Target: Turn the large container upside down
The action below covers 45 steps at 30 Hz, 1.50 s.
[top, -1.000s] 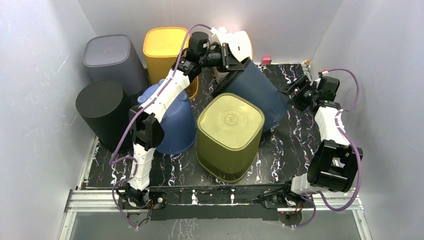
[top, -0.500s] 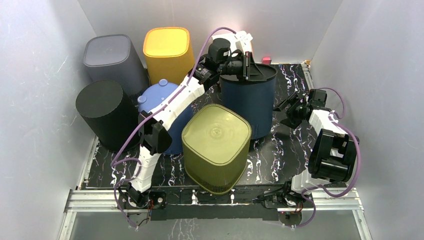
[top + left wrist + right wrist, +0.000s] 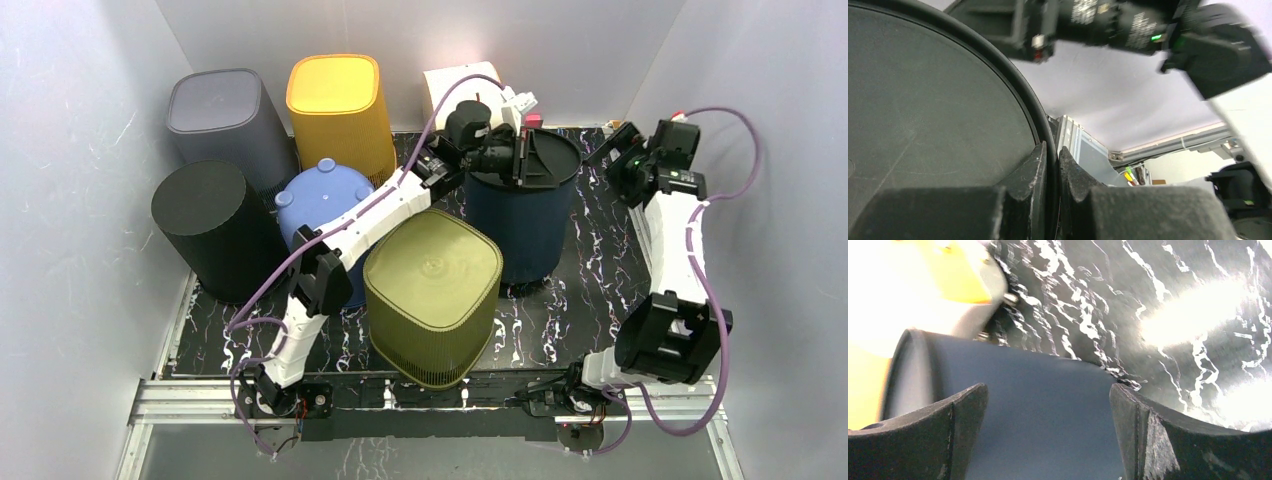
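Container (image 3: 515, 225) stands on the worktop (image 3: 590, 290) near the back, apparently with its closed base up, so the flip looks done. Left gripper (image 3: 524, 160) is clamped on its top rim; right gripper (image 3: 615, 158) hangs wide open beside it, holding nothing. Only the release is left.

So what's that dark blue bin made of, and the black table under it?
The dark blue bin looks like moulded plastic: smooth and matte, with a thin rim that the left gripper pinches. The table is black with white veins and glares under the light, so it is glossy. Whether it is real marble or a printed sheet, I cannot tell.
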Available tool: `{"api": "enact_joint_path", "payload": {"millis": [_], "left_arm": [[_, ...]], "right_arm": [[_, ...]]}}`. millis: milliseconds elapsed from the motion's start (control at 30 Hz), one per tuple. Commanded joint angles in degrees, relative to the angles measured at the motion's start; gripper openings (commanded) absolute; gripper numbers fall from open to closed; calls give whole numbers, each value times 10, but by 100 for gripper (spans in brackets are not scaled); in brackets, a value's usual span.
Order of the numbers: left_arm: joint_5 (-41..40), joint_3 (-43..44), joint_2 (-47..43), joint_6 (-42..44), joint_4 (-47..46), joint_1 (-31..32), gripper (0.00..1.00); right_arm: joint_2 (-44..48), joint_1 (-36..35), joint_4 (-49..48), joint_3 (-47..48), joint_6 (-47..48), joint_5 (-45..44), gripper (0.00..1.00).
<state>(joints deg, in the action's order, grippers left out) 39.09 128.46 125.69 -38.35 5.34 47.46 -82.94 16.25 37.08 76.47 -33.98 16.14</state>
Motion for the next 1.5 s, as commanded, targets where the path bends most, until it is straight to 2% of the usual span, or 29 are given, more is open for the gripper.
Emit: {"api": "enact_joint_path", "payload": {"millis": [0,167,300,467,500,600,667,833,933,1000,1033,1100,1200,1267,1333,1467], "left_arm": [[-13,-9,26,28,-17,24,0],[0,8,63,17,-20,39,0],[18,78,120,24,9,50,0],[41,79,125,8,-3,55,0],[40,86,120,17,12,55,6],[21,105,92,56,62,55,47],[1,109,61,81,85,56,69],[-41,129,-14,131,118,56,95],[-76,119,-66,158,139,56,98],[-130,81,-120,179,146,56,98],[-190,53,-148,183,149,56,98],[-363,-3,-210,173,168,56,98],[-567,-42,-269,210,229,55,98],[-637,-35,-289,228,282,52,98],[-693,-28,-316,195,329,37,98],[-719,-56,-380,175,373,8,98]], "right_arm": [[52,-3,31,92,5,-27,92],[58,-3,71,172,7,-41,96],[65,-3,79,202,5,-45,97],[67,-3,88,215,11,-60,98],[67,-4,91,219,16,-70,98],[62,-4,105,238,35,-113,98],[60,-5,111,246,42,-136,98],[63,-5,112,247,44,-142,98],[70,-6,114,245,44,-141,98],[75,-7,115,246,43,-138,98],[78,-7,113,244,42,-134,98],[84,-8,101,238,42,-112,98],[89,-8,79,232,44,-54,98],[90,-8,65,228,36,-22,98],[92,-9,46,216,25,0,98],[93,-10,23,195,10,34,98]]}}
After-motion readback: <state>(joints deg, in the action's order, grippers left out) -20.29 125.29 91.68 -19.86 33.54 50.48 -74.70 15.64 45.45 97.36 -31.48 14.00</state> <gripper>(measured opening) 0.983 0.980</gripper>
